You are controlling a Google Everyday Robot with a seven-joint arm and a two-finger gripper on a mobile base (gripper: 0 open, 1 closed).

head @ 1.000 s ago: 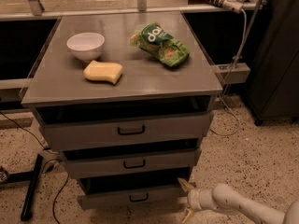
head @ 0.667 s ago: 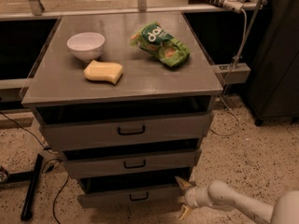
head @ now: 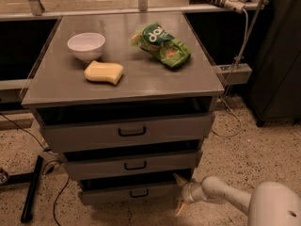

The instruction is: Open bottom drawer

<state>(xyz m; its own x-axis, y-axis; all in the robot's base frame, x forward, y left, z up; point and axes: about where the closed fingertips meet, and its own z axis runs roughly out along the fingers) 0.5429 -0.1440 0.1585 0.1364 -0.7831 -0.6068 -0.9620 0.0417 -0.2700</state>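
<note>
Bottom drawer (head: 113, 195) sits lowest beneath the desk's (head: 141, 86) front edge. The gripper (head: 179, 193) hovers below the front right corner, fingers (head: 178, 178) spread. Best to shift left, straddle the black handle (head: 139, 193), then pull straight outward.

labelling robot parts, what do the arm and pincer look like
A rounded white arm with a bulky white joint at the lower right. Its pincer, low by the right end of the bottom drawer, has two tan pointed fingers. No cables show.
</note>
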